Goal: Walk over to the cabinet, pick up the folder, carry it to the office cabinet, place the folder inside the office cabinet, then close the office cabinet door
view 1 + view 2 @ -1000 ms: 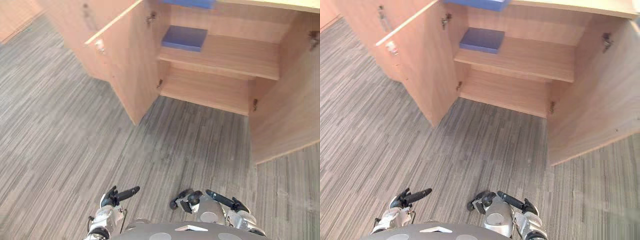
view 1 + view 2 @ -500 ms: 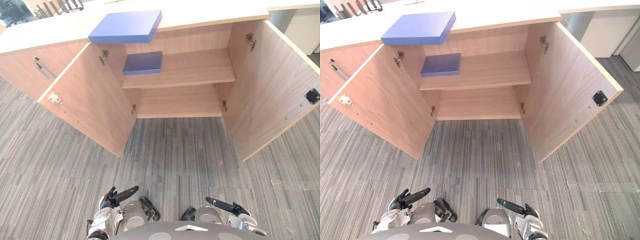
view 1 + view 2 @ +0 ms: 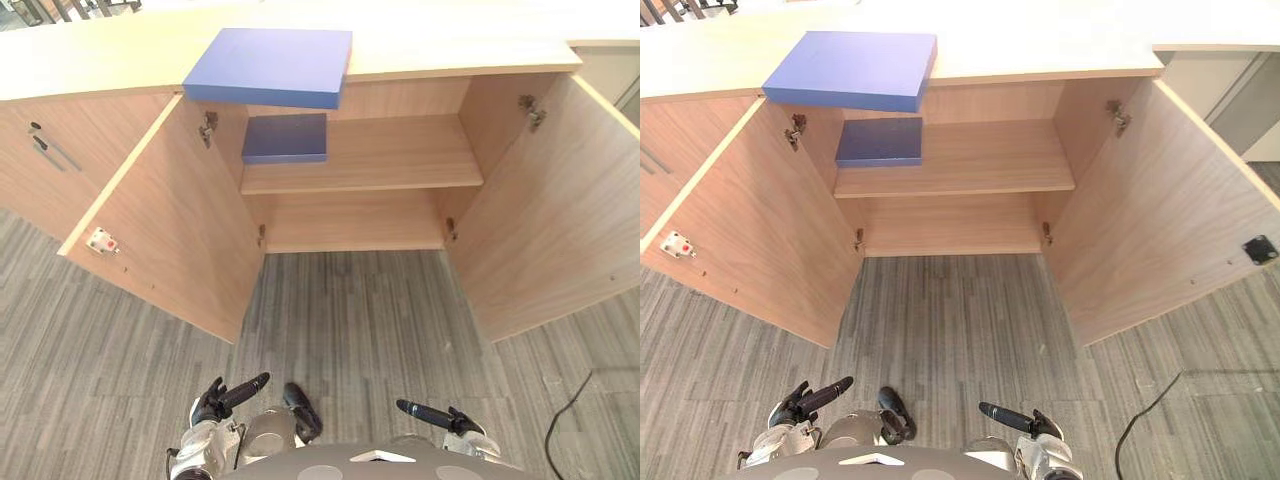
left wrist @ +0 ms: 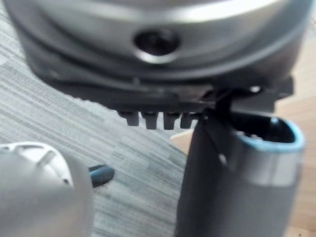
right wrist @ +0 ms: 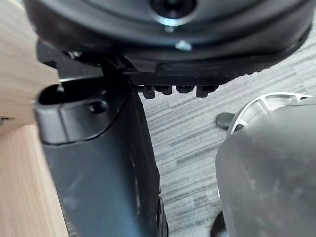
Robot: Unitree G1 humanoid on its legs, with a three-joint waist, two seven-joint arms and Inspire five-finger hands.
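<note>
Up on the cabinet top (image 3: 450, 50), well ahead of both hands and toward the left hand's side: a blue folder (image 3: 270, 66), lying flat, one corner jutting past the edge over the open left door (image 3: 170, 240). Just below it, on the shelf (image 3: 400, 155) inside, a second blue folder (image 3: 286, 138), set to the same side. No telling from here which of the two is meant; neither in a grasp. Left hand (image 3: 225, 396) low and near, fingers straight, empty. Right hand (image 3: 445, 416) likewise, stretched flat with nothing in it. Right door (image 3: 560, 220) swung wide ahead of the right hand; bare carpet (image 3: 350, 320) between the hands and the doors.

Probably at the approach or the reach, with both doors yet to shut. Risks from here:
- Nudging the overhanging folder by its free corner and tipping it off onto the door or the carpet.
- Catching a forearm on the left door's top edge while reaching up past it.
- Stepping in too close between the doors and knocking one.
- Shutting a door on a folder left proud of the shelf.
</note>
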